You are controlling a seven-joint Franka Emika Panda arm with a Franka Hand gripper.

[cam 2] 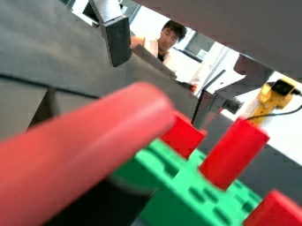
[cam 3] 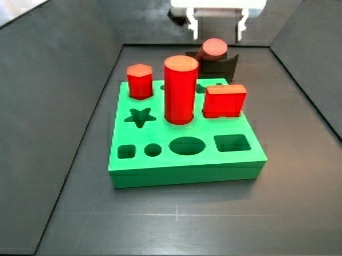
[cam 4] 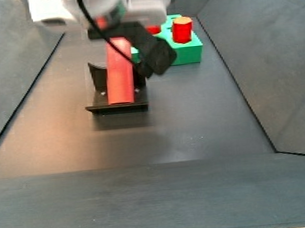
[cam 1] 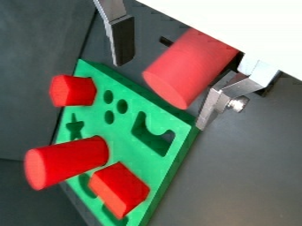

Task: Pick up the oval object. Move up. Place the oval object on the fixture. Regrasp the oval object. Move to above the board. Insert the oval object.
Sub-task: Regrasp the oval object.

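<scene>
So the oval object (cam 4: 117, 73) was sitting on the fixture (cam 4: 117, 107) just behind the board (cam 3: 185, 150), gripper (cam 1: 165, 75) with fingers either side of it but I couldn't tell if they pinched it, so regrasp, move over and insertion looked left

red oval object (cam 4: 117, 75) on fixture (cam 4: 117, 106), gripper (cam 4: 118, 34) above

boards: one board (cam 3: 187, 160) | pegs standing in it: three | oval object (cam 4: 117, 75): one | fixture (cam 4: 117, 105): one | gripper (cam 4: 120, 49): one
</scene>
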